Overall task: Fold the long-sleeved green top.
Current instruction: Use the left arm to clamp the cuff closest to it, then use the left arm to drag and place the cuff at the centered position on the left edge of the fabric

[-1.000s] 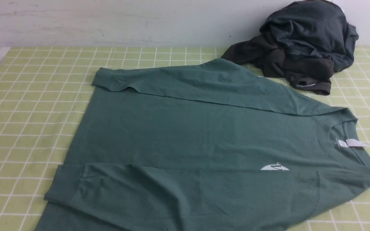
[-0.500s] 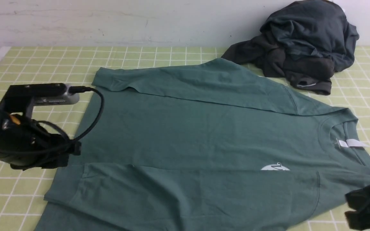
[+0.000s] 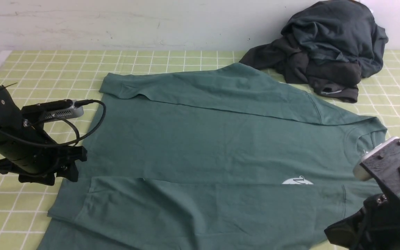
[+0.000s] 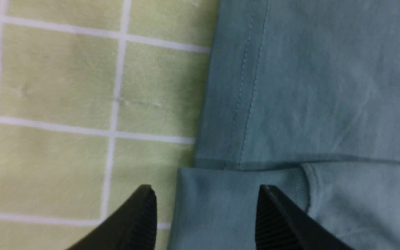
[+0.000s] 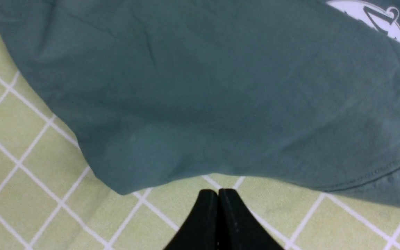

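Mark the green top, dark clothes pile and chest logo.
green top (image 3: pixel 200 146), front view, middle of body
dark clothes pile (image 3: pixel 328 48), front view, centre of heap
chest logo (image 3: pixel 296 181), front view, visible arc

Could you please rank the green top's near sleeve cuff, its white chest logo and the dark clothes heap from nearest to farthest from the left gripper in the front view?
1. Ribbed teal-green cotton sleeve cuff, just by the left gripper, on the left.
2. Small white printed chest logo, right of centre.
3. Crumpled heap of dark charcoal garments, far right corner.
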Available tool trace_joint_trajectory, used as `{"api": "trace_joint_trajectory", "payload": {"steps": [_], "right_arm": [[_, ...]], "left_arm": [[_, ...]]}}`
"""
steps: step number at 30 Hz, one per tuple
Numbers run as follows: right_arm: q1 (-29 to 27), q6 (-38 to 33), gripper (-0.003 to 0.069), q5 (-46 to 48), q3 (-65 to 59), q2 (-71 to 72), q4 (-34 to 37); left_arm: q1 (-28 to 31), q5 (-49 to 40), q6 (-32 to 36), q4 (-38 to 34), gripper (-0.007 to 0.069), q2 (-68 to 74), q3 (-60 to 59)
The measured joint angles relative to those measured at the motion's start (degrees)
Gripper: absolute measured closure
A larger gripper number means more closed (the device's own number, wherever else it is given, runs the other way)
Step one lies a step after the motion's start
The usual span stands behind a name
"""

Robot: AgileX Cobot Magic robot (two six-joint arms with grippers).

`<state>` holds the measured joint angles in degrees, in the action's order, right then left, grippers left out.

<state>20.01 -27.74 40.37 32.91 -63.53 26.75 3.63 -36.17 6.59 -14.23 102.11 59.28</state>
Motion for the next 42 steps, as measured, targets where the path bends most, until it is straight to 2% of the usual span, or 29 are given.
{"api": "trace_joint_trajectory", "payload": {"steps": [2,5,6,8,10,20,25,31,34,38,42], "right_arm": [[0.0,-0.5,0.0665,-0.4,0.0,0.0,0.7],[0.0,-1.0,0.0665,-0.5,0.0,0.0,0.9],[0.0,-1.0,0.0665,-0.5,0.0,0.0,0.9],[0.0,-1.2,0.0665,-0.6,0.0,0.0,0.9],[0.0,-1.2,0.0665,-0.7,0.0,0.0,0.9],[0.0,-1.3,0.0665,-2.3,0.0,0.0,0.9],[0.0,-1.4,0.0665,-3.2,0.0,0.0,0.9],[0.0,-1.5,0.0665,-4.0,0.0,0.0,0.7],[0.0,-1.9,0.0665,-4.2,0.0,0.0,0.7],[0.0,-2.0,0.0665,-4.6,0.0,0.0,0.6],[0.0,-2.1,0.0665,-4.6,0.0,0.0,-0.3]], "left_arm": [[-0.1,1.1,0.8,-0.4,0.0296,1.5,0.1],[-0.1,1.7,0.9,-0.4,0.0402,2.7,0.3],[-0.1,1.7,0.9,-0.5,0.041,2.8,0.3],[-0.2,1.5,0.9,-0.8,0.0533,2.8,0.5],[-0.2,1.3,0.9,-0.8,0.058,2.4,0.5],[-1.1,1.9,3.4,-0.7,0.0594,-5.3,0.5],[-4.4,9.0,8.3,-0.7,0.0594,-7.9,1.1],[-4.8,12.4,8.4,-0.7,0.0594,-4.2,7.0],[-4.8,10.9,8.4,-0.7,0.0594,-0.9,11.2],[-4.8,3.9,8.4,-0.6,0.0594,5.8,20.7],[-4.4,-8.2,8.2,-0.2,0.0586,15.5,34.3]]}}
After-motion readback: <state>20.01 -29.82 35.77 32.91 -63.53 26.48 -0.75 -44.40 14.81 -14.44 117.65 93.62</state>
